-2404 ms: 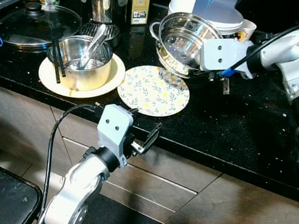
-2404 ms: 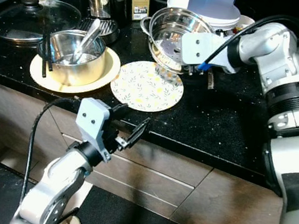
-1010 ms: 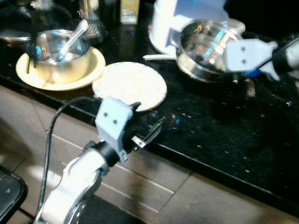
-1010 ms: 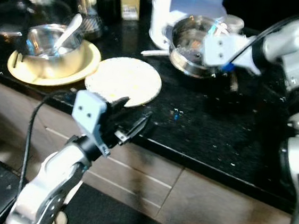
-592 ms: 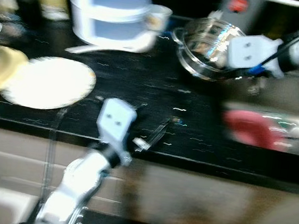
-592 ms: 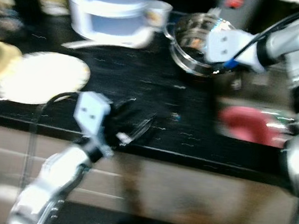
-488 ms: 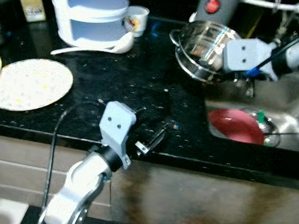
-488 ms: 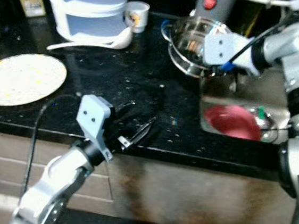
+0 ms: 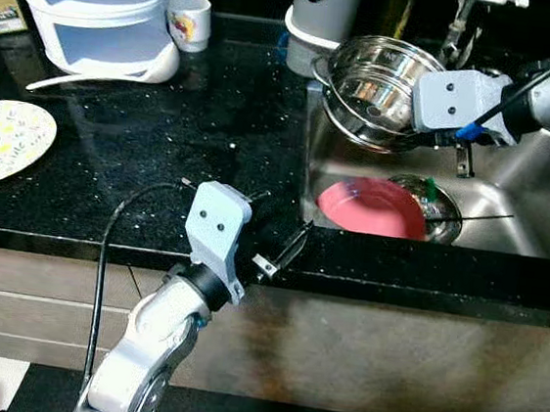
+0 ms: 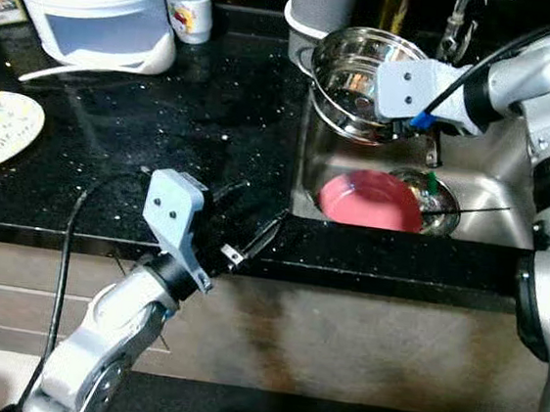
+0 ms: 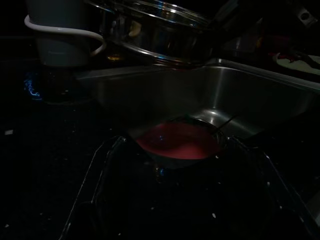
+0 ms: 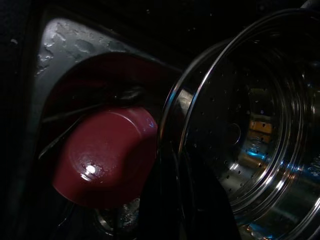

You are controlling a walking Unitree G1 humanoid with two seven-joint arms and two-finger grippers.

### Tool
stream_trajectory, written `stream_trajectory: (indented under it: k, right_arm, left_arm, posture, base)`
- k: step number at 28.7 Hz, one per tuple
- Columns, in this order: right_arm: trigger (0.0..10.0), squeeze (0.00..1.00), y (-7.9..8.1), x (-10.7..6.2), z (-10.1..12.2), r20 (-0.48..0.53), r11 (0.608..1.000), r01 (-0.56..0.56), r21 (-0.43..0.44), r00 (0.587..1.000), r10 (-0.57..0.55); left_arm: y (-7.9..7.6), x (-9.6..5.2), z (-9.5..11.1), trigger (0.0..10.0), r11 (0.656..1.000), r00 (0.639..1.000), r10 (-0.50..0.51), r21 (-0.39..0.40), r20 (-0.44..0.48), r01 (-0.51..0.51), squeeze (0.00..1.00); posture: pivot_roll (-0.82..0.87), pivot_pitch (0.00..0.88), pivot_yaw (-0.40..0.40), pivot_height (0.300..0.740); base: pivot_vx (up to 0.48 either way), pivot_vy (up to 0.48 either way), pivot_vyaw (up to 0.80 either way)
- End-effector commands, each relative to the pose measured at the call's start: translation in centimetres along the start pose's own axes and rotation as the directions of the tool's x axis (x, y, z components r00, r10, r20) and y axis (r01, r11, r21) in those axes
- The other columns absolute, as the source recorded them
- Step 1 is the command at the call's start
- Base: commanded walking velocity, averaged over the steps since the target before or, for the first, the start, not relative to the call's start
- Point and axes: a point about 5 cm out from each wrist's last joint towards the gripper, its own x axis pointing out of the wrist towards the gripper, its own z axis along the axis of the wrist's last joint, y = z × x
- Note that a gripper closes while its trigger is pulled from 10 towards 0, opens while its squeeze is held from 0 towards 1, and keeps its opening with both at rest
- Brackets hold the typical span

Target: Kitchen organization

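Note:
A perforated steel steamer pot (image 9: 371,83) hangs tilted over the left end of the steel sink (image 9: 522,198). My right gripper (image 9: 412,135) is shut on the pot's rim, and its dark fingers (image 12: 167,200) clamp that rim in the right wrist view. Below the pot, a red plate (image 9: 371,206) lies in the sink beside the drain strainer (image 9: 440,202). At the counter's front edge, left of the sink, my left gripper (image 9: 275,224) is open with nothing between its fingers (image 11: 97,180). It points toward the red plate (image 11: 177,141).
On the black counter (image 9: 164,135) stand a white tiered container (image 9: 89,5), a small printed cup (image 9: 188,20) and a white spoon (image 9: 67,76). A floral plate (image 9: 1,143) lies at far left. A grey appliance (image 9: 321,4) and the faucet (image 9: 458,24) stand behind the sink.
The camera has swung right, bringing the sink and red plate fully into view. The right gripper still holds the pot, now over the sink. The left gripper stays open at the counter edge.

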Motion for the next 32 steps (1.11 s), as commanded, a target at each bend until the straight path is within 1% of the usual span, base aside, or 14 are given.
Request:
stream_trajectory:
  k: [1,2,7,11,18,23,27,29,30,31,32]
  right_arm:
    - [10.0,0.00,-0.5,-0.3,0.6,0.012,0.999,0.013,-0.037,1.000,-0.013]
    - [10.0,0.00,-0.5,-0.3,0.6,0.012,0.999,0.013,-0.037,1.000,-0.013]
    - [10.0,0.00,-0.4,-0.1,0.7,0.014,0.999,0.011,-0.038,1.000,-0.010]
    - [10.0,0.00,-0.4,0.0,0.7,0.015,0.999,0.009,-0.038,1.000,-0.009]
    - [10.0,0.00,-0.4,0.1,0.6,0.008,0.999,0.019,-0.040,1.000,-0.019]
    - [10.0,0.00,-0.3,0.3,0.4,-0.031,0.999,0.013,-0.053,0.999,-0.014]
    - [10.0,0.00,-0.3,0.8,0.2,-0.062,0.998,0.011,-0.054,0.998,-0.015]
    - [10.0,0.00,-0.4,1.2,0.0,-0.077,0.999,0.015,-0.038,0.997,-0.018]
    - [10.0,0.00,-0.6,1.4,-0.3,-0.089,0.999,0.050,-0.001,0.995,-0.050]
    - [10.0,0.00,-0.6,1.4,-0.3,-0.089,0.999,0.050,-0.001,0.995,-0.050]
    - [10.0,0.00,-0.9,1.3,-0.5,-0.107,0.996,0.091,0.016,0.990,-0.089]
  left_arm:
    - [-0.1,-0.1,0.0,10.0,1.000,1.000,-0.003,-0.002,-0.003,0.003,0.00]
    - [-0.1,-0.1,0.0,10.0,1.000,1.000,-0.003,-0.002,-0.003,0.003,0.00]
    - [0.0,-0.1,0.0,10.0,1.000,1.000,0.000,-0.007,-0.002,0.000,0.00]
    - [0.1,0.0,0.0,10.0,1.000,1.000,0.015,-0.004,-0.003,-0.015,0.00]
    - [0.0,0.0,0.0,10.0,1.000,1.000,0.009,0.001,-0.005,-0.009,0.00]
    - [0.0,0.1,0.0,10.0,1.000,1.000,0.008,0.000,-0.002,-0.008,0.00]
    - [0.0,0.2,0.1,10.0,1.000,1.000,0.010,0.002,0.007,-0.010,0.00]
    - [0.1,0.4,0.4,10.0,1.000,1.000,0.016,0.008,0.022,-0.016,0.00]
    - [0.2,0.5,0.9,10.0,1.000,0.999,0.014,0.012,0.038,-0.015,0.00]
    - [0.2,0.5,0.9,10.0,1.000,0.999,0.014,0.012,0.038,-0.015,0.00]
    - [0.1,0.5,1.0,10.0,1.000,0.999,0.008,0.013,0.042,-0.009,0.00]
  posture:
    - [0.04,0.046,-0.072,0.740]
    - [0.04,0.046,-0.072,0.740]
    - [0.04,0.045,-0.073,0.740]
    - [0.04,0.043,-0.074,0.740]
    - [0.04,0.041,-0.074,0.740]
    - [0.04,0.035,-0.077,0.740]
    - [0.04,0.033,-0.079,0.740]
    - [0.04,0.031,-0.080,0.740]
    - [0.04,0.029,-0.085,0.740]
    - [0.04,0.029,-0.085,0.740]
    - [0.04,0.029,-0.086,0.740]
  base:
    - [0.000,0.000,0.00]
    - [0.000,0.000,0.00]
    - [0.000,-0.438,0.00]
    - [0.000,0.000,0.00]
    - [0.000,0.000,0.00]
    - [0.000,0.000,0.00]
    - [0.000,0.000,0.00]
    - [0.000,0.000,0.00]
    - [0.000,0.000,0.00]
    - [0.000,0.000,0.00]
    - [0.000,0.000,0.00]
